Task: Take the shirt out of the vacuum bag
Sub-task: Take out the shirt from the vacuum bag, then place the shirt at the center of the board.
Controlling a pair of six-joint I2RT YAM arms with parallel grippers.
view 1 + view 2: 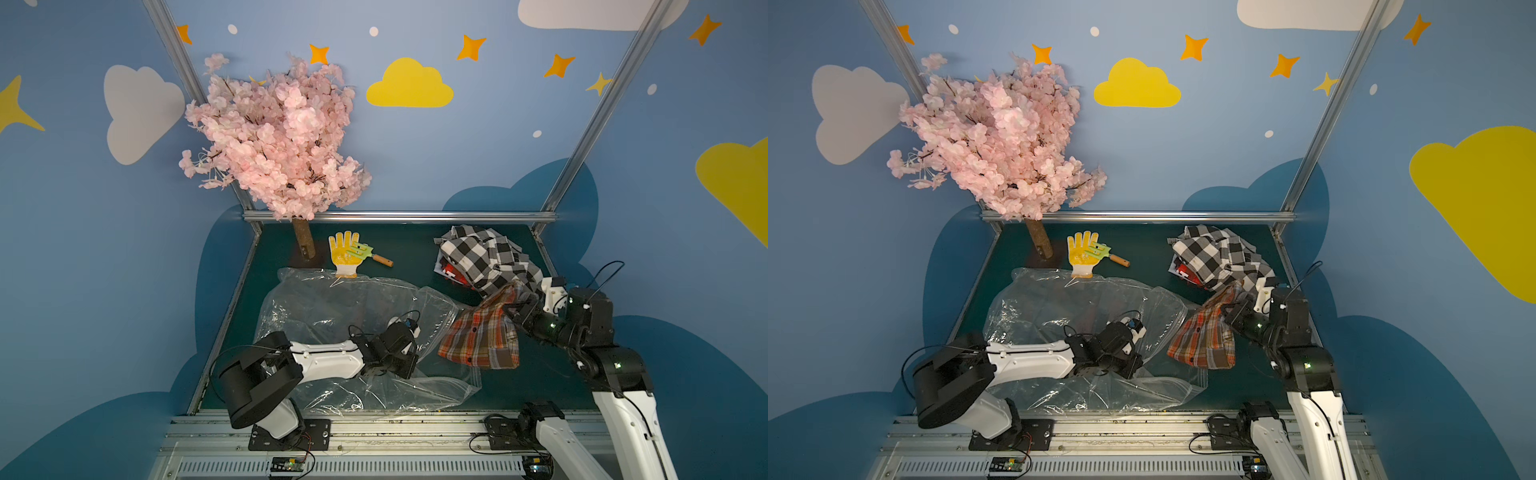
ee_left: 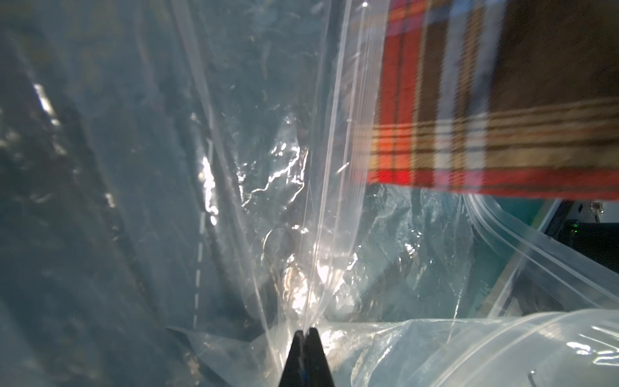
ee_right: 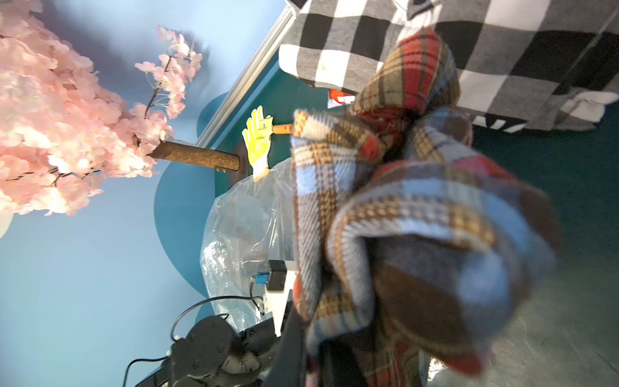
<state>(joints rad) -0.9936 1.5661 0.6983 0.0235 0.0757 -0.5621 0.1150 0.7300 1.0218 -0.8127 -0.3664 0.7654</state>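
Observation:
The vacuum bag [image 1: 345,307] [image 1: 1067,303] lies crumpled and clear across the middle of the green table. My left gripper [image 1: 409,368] [image 1: 1130,368] [image 2: 304,331] is shut on a fold of its film, near the zip-seal edge [image 2: 338,134]. The shirt [image 1: 482,336] [image 1: 1204,338], orange, red and blue plaid, hangs bunched from my right gripper [image 1: 513,308] [image 1: 1231,309], which is shut on its upper end. Its lower part drapes over the bag's right edge, outside the mouth. In the right wrist view the shirt [image 3: 418,217] fills the foreground and hides the jaws.
A black-and-white checked cloth pile [image 1: 486,257] sits at the back right, just behind the right gripper. A yellow glove [image 1: 344,251] and a small green rake [image 1: 365,251] lie at the back. A pink blossom tree [image 1: 274,137] stands back left. A metal rail [image 1: 374,428] runs along the front.

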